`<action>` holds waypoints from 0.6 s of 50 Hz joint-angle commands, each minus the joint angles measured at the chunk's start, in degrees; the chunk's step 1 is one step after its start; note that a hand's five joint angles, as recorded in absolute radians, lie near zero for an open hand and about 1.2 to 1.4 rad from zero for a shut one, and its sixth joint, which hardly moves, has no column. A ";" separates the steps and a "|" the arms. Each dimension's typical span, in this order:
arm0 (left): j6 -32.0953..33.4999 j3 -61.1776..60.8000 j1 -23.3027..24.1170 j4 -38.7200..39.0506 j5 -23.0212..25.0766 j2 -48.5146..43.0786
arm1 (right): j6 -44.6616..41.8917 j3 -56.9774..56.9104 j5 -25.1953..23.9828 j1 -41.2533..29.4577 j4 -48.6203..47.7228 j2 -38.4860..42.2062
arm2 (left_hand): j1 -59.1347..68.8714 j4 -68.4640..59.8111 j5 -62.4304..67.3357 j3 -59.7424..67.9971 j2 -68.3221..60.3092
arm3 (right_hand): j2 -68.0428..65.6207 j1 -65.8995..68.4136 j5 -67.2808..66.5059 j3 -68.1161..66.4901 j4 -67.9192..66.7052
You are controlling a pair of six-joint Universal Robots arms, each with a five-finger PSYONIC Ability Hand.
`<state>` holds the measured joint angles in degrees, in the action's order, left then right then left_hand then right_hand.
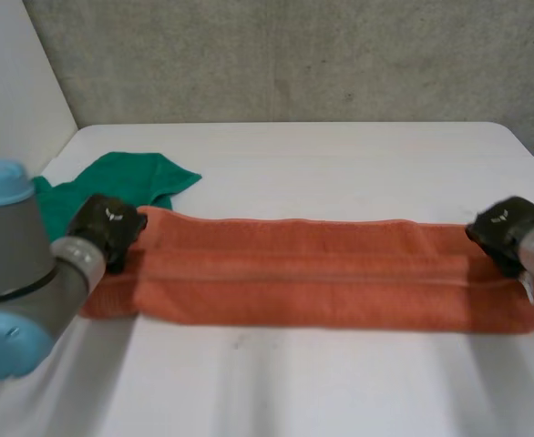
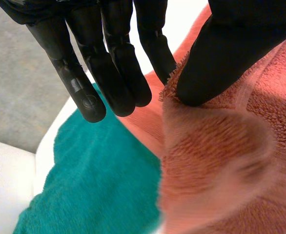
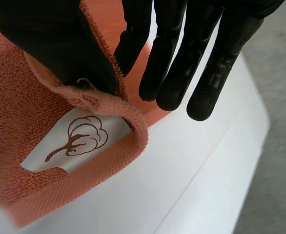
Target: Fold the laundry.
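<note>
— Pinching anything?
— Yes: my left hand (image 1: 107, 228) and right hand (image 1: 504, 232) each nip an end of the long orange terry towel (image 1: 303, 273), both ends raised above the white table (image 1: 340, 164).
— Label?
— Its white tag (image 3: 79, 141) bears a brown cotton-boll drawing.

orange towel (image 1: 322, 273): terry cloth, looped pile, rough, matt. green cloth (image 2: 99, 180) beyond left hand (image 2: 109, 73) fingertips: finer nap, matt. white label (image 3: 79, 141) below right hand (image 3: 170, 53) thumb: smooth, printed. hands: black, smooth, faint sheen. table (image 1: 340, 164): white, smooth, matt.
</note>
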<state>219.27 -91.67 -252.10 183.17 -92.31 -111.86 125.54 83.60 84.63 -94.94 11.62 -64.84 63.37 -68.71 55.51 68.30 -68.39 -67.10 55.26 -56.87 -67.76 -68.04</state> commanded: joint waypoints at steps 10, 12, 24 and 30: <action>-2.09 24.33 3.46 8.77 -5.87 -23.31 | 0.06 -18.01 6.50 -5.52 -10.20 18.86 | 16.63 -11.29 14.49 11.70 -11.61 | -12.90 24.74 -13.13 -12.24 -11.96; -2.01 25.22 3.72 10.10 -5.87 -24.28 | 0.06 -19.17 7.38 -5.61 -10.91 20.10 | 16.63 -11.29 14.49 11.70 -11.61 | -12.90 24.74 -13.13 -12.24 -11.96; 3.97 26.63 5.65 12.48 -7.19 -24.82 | 7.70 -21.46 8.97 -5.61 -24.10 16.77 | -53.37 58.71 -55.51 -58.30 58.39 | 57.10 -45.26 56.87 57.76 58.04; 3.88 22.16 5.22 11.86 -6.48 -17.79 | 11.75 -19.62 8.18 -5.43 -20.08 10.97 | -53.37 58.71 -55.51 -58.30 58.39 | 57.10 -45.26 56.87 57.76 58.04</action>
<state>222.74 -65.15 -246.66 195.78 -99.40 -136.69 132.53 62.07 93.61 -100.72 -11.66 -47.35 11.12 -11.38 2.55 11.73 -11.36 -11.99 11.14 -3.37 -11.71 -12.90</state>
